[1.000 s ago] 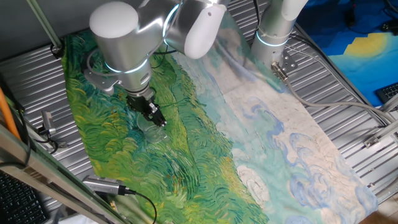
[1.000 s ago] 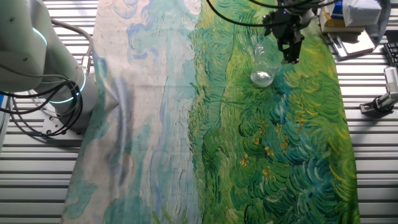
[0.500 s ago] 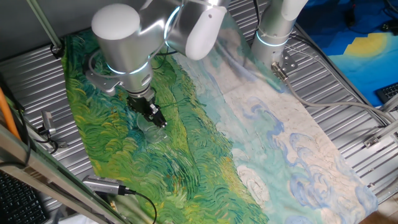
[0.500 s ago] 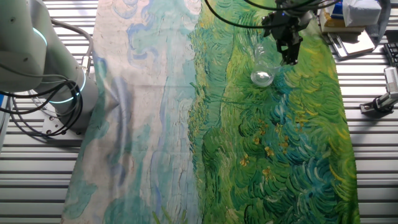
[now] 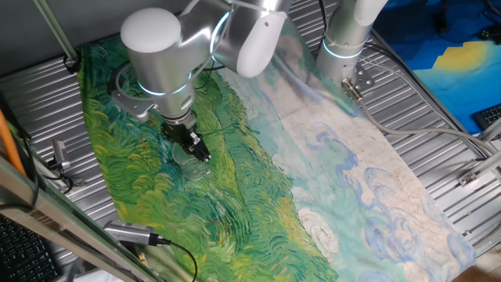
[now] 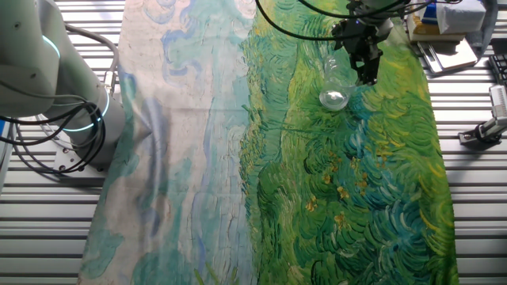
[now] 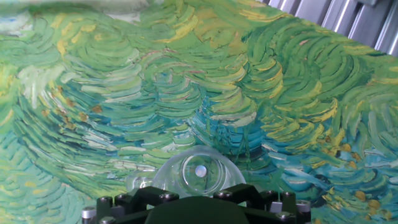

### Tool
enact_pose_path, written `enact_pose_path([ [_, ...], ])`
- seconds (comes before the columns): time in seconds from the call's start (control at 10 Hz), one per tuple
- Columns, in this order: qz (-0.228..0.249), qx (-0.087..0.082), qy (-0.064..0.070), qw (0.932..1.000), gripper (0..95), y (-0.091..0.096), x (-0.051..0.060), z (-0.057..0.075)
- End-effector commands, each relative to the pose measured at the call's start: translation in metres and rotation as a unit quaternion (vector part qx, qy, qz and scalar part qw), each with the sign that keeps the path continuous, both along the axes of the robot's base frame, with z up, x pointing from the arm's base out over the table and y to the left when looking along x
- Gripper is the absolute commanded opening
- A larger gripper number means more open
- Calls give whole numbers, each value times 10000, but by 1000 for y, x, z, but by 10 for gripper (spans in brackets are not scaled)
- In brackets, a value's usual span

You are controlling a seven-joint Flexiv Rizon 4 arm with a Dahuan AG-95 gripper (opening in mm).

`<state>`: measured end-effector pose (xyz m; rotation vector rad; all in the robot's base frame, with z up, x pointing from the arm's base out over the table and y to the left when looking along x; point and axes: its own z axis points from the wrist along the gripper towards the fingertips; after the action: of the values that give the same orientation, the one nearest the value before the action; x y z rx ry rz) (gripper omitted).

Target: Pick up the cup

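Note:
The cup (image 6: 334, 85) is clear and colourless and stands on the green part of the painted cloth (image 6: 348, 182). In one fixed view it is a faint shape (image 5: 196, 163) just below the fingertips. My gripper (image 6: 367, 70) hangs a little way above the cup. It also shows in both fixed views (image 5: 193, 146), and its dark fingers are wide apart. In the hand view the cup (image 7: 199, 173) is seen from above at the bottom centre, right against the hand's dark body. The fingers themselves show there, spread apart at the bottom edge. I cannot tell whether they touch the cup.
The cloth (image 5: 313, 157) covers the middle of a ribbed metal table (image 5: 423, 102). A second robot's base (image 5: 344, 47) stands at the far edge. Boxes (image 6: 447, 32) and a clamp (image 6: 483, 131) lie on the metal beside the cloth, near the cup.
The arm has shifted a little, but the gripper has hardly moved. The cup has not moved.

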<state>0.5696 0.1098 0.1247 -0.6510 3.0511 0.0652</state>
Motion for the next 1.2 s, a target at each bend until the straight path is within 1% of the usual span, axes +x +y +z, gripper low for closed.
enact_pose_path([
  [0.1,14,-7,-18,10000,950,0,0,0],
  [1.2,-1,-31,-106,9999,950,-2,-1,-8],
])
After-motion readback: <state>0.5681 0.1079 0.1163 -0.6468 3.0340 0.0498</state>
